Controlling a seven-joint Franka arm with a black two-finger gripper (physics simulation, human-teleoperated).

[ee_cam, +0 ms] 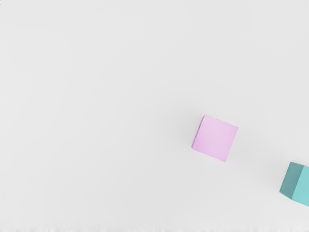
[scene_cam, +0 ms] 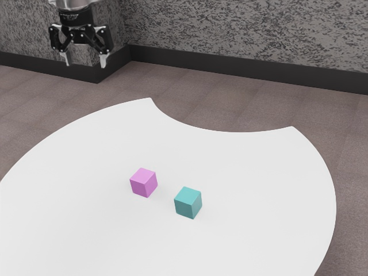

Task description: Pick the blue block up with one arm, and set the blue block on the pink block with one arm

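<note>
White table [scene_cam: 86,172], pink block [scene_cam: 143,182], blue block [scene_cam: 188,202], perhaps teal, beside

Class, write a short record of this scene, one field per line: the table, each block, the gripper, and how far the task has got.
table: white, rounded
pink block: on the table, nothing on it
blue block: on the table, apart from the pink block, toward the exterior view's right
gripper: open, empty, high at the exterior view's upper left
task stage: blue block not yet picked up
</note>
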